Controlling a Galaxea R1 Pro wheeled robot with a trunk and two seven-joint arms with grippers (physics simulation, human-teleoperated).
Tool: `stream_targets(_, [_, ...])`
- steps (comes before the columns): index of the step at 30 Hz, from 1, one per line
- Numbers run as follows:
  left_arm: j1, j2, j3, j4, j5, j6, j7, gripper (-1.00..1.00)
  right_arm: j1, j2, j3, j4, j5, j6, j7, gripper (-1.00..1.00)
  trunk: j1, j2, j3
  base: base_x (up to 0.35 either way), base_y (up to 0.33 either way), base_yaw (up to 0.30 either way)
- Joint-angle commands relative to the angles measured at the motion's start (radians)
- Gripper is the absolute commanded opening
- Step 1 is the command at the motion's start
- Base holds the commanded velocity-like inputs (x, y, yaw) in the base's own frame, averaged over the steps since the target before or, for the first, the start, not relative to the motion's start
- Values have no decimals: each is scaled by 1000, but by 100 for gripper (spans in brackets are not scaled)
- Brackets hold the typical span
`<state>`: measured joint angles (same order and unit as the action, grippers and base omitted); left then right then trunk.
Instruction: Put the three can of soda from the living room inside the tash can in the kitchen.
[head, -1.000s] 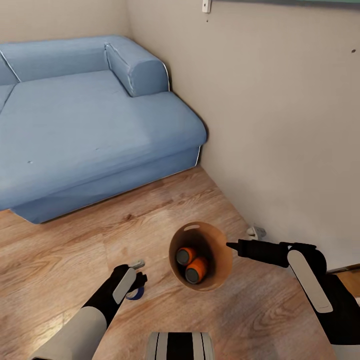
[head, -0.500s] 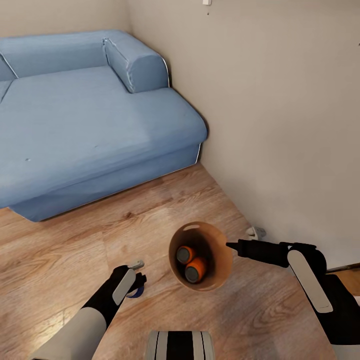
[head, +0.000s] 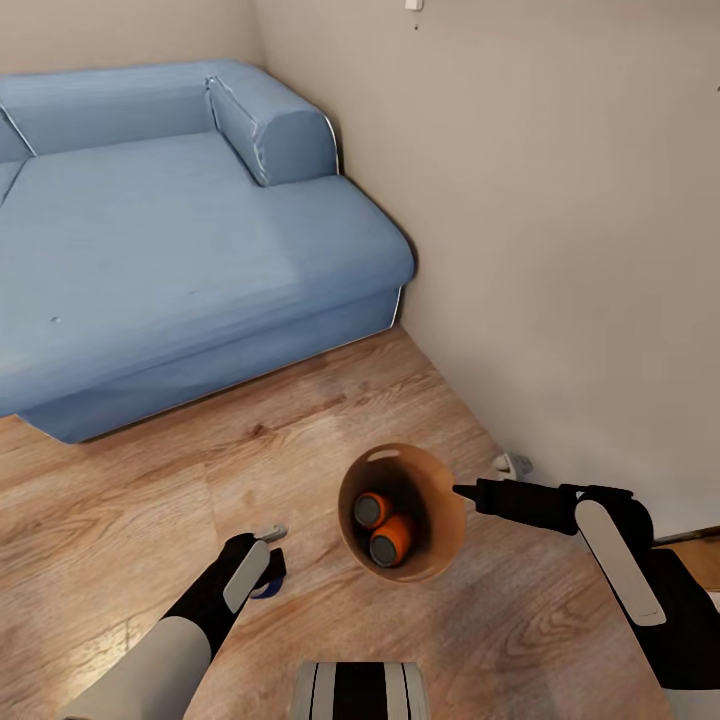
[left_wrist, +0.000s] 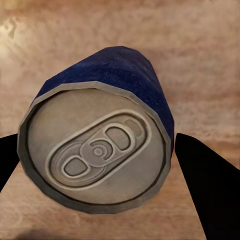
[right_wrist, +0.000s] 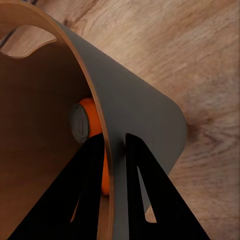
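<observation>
Right gripper (head: 462, 491) clamps the bin's (head: 447, 520) rim; left gripper (head: 272, 560) brackets the blue can (left_wrist: 102, 135), grip unclear.

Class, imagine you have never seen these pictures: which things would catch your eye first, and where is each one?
The big blue sofa fills the corner against the beige wall. On the wood floor in front sits the trash can, its rim pinched by the right gripper, with two orange soda cans inside. In the left wrist view, a dark blue soda can lies between the left gripper's fingers.
</observation>
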<state>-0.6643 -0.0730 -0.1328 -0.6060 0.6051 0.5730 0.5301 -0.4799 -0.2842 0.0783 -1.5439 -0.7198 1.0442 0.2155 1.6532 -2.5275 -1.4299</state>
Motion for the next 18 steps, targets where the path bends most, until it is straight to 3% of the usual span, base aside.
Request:
stream_targets(1, [0, 0, 0, 0, -1, 0, -1, -100, 0, 0, 1, -1, -44, 3, 4, -100, 0, 0, 0, 0, 0, 0])
stream_targets(5, [5, -2, 1, -9, -3, -1, 2, -100, 0, 0, 1, -1, -43, 3, 4, -100, 0, 0, 0, 0, 0, 0])
stream_targets(10, [24, 2, 2, -36, -5, -4, 3, -100, 0, 0, 3, 3, -42, 3, 4, -100, -2, 1, 19, 0, 0, 0])
stream_targets(14, [95, 12, 2, -172, -6, 2, 5, -100, -1, 0, 3, 7, -41, 3, 4, -100, -4, 2, 35, 0, 0, 0])
stream_targets(18, [215, 33, 11, -459, -7, 66, 8, -100, -5, 2, 4, 18, -38, 3, 0, -100, -6, 3, 50, 0, 0, 0])
